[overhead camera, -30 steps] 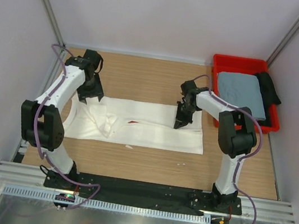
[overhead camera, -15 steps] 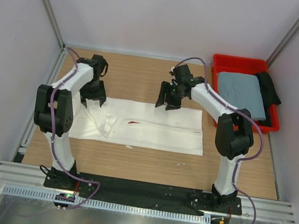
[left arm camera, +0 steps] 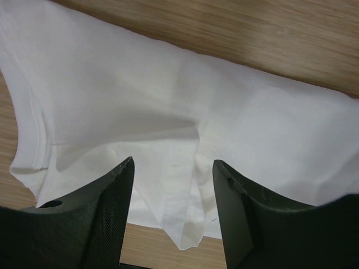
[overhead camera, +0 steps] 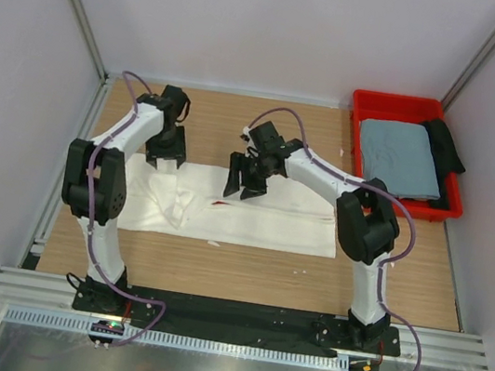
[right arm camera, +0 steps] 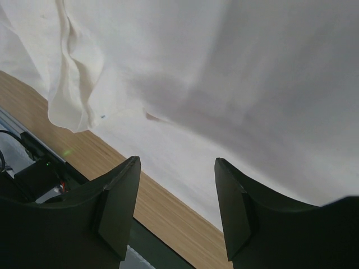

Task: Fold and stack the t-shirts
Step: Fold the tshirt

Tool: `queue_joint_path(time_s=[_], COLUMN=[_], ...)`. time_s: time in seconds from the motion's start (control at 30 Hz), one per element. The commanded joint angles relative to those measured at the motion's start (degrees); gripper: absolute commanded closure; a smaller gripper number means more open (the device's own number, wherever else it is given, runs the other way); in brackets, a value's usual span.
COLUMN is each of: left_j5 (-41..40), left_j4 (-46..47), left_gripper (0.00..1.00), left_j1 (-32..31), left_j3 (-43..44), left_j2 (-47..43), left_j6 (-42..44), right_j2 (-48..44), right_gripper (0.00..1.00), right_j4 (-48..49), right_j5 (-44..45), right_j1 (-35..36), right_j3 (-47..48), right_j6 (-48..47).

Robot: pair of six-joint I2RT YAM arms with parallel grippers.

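Observation:
A white t-shirt (overhead camera: 265, 224) lies on the wooden table, folded lengthwise into a long strip, with a sliver of red print (overhead camera: 217, 202) showing at a fold. My left gripper (overhead camera: 166, 158) hovers open over the strip's far left end. In the left wrist view a loose pointed corner of the white t-shirt (left arm camera: 168, 101) shows between the spread fingers (left arm camera: 115, 196), ungripped. My right gripper (overhead camera: 242, 185) hangs open over the middle of the strip. The right wrist view shows the white t-shirt (right arm camera: 252, 73) beyond empty jaws. A folded grey-blue t-shirt (overhead camera: 400, 158) rests in the red bin.
The red bin (overhead camera: 397, 104) stands at the back right, with a black cloth (overhead camera: 448, 145) beside the grey-blue shirt. Bare wooden table (overhead camera: 215, 270) runs along the front, ending at a black base rail (overhead camera: 227, 314). Grey walls enclose the left, right and back.
My right gripper opened, let go of the shirt's right part, lifted and moved left to the strip's middle. My left gripper shifted a little to the right, still open.

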Motion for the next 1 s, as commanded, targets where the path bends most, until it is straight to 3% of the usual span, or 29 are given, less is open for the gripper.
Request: queue_joint_path(time_s=[0.0,0.33,0.67,0.8,0.97], left_j5=[-1.33,-3.70,-3.09,-3.71,-3.88], left_j4=[0.48,12.08,12.44,10.86,10.33], left_gripper=[0.41,0.46,0.48,0.57,0.57], left_j1=[-3.65,-6.04,-5.51,-5.51,-5.51], left_j3=[3.56,-4.43,-3.74,-2.25,-3.03], left_j2=[1.11,-4.32,0.40,1.73,1.91], left_j6=[0.48,19.46,20.53,20.26,19.82], right_j2=[-3.55,-9.53,-11.03,-11.56,-12.17], right_gripper=[0.39,0.38,0.38,0.38,0.38], right_j4=[-1.16,1.12,1.12,1.21,2.00], right_j5=[2.94,0.48,-0.92,-1.27,-1.36], right_j1=[-0.88,-5.10,-6.07,-6.16,-6.42], right_j3=[-1.12,-9.82,-10.62,-11.05,-12.72], right_j6=[-1.57,-2.63,-3.69,-3.86,-3.69])
